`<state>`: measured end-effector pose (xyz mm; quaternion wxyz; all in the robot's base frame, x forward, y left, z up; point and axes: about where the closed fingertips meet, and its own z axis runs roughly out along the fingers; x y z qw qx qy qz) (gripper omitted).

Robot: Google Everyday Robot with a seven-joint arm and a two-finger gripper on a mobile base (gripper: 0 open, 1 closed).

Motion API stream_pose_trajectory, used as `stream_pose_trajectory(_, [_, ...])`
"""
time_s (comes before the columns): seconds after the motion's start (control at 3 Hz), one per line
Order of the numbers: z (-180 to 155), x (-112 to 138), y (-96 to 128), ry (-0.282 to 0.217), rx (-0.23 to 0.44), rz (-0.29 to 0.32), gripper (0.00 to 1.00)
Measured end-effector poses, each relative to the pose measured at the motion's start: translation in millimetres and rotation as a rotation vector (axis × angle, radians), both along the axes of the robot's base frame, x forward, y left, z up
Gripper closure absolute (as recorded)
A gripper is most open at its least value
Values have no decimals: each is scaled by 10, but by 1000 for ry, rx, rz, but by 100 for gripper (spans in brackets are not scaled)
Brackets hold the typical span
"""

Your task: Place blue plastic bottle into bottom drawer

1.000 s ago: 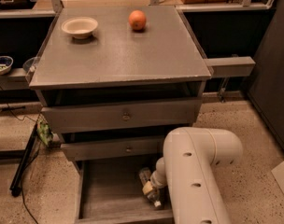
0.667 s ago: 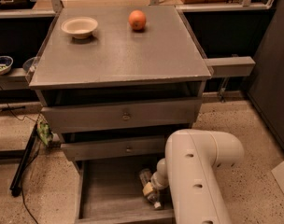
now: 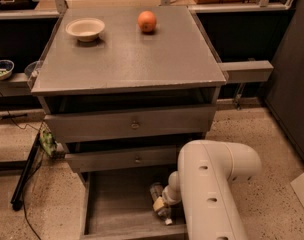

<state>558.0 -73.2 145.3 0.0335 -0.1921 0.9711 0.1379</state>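
We see gripper [image 3: 161, 203] low inside open bottom drawer [image 3: 117, 204], at blue plastic bottle [image 3: 165, 214], drawer's 3 o'clock side. Grip state: cannot tell.

End effector [image 3: 161, 203] at blue plastic bottle [image 3: 156, 190] inside bottom drawer [image 3: 117, 204].

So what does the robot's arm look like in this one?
The arm is a thick, rounded cream-white shell with a few small dark holes along its side, tapering to a slimmer pale wrist. The gripper, small and pale with a tan patch, sits low inside the bottom drawer. No cables show.
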Motion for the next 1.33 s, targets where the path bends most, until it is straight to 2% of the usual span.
stream_pose_trajectory(0.67, [0, 0, 0, 0, 0, 0, 50])
stream_pose_trajectory(1.0, [-1, -1, 0, 0, 0, 0, 19])
stream_pose_trajectory(1.33, [-1, -1, 1, 0, 0, 0, 0])
